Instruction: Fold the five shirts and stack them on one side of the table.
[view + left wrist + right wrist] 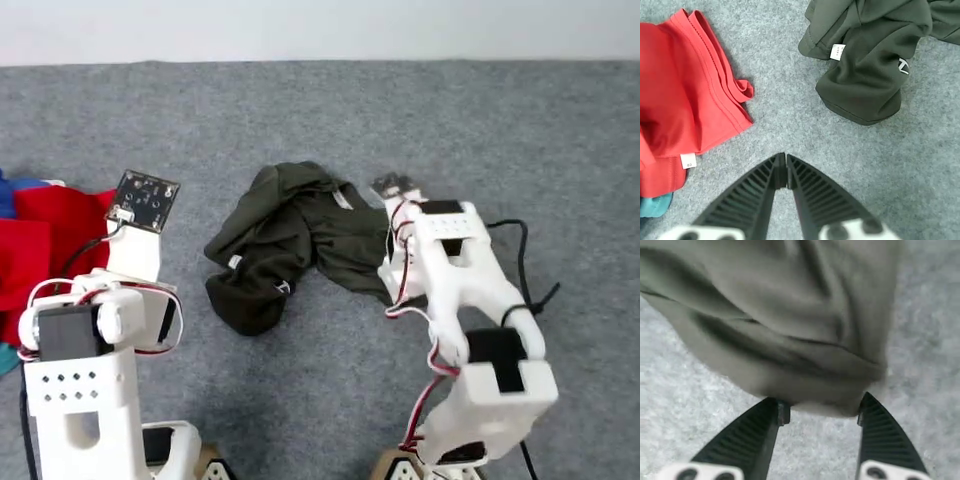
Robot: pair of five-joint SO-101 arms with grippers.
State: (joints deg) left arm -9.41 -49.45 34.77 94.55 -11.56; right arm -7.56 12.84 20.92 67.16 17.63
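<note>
Dark olive-green crumpled shirt [290, 245] [870, 65] [775, 325] lies bunched and unfolded on the grey felt-like desk [450, 110].

Right claw [823, 407] sits at that shirt's edge on the right arm's side. Jaws spread wide, hem between them, nothing pinched yet.

Left claw [785, 160] is pressed closed and empty, over bare desk between that shirt and the folded red cotton shirt [45, 250] [685, 90].

The red one lies well apart from the olive heap, on the left arm's side, with teal cloth [652, 205] peeking out beneath it.

Risks, as I judge them:
- Closing on the bunched hem could catch several layers, so a lift would drag the whole wad rather than spread it.
- A one-corner pull with the left claw idle may twist the cloth.
- Dragging toward the red stack could disturb it.
</note>
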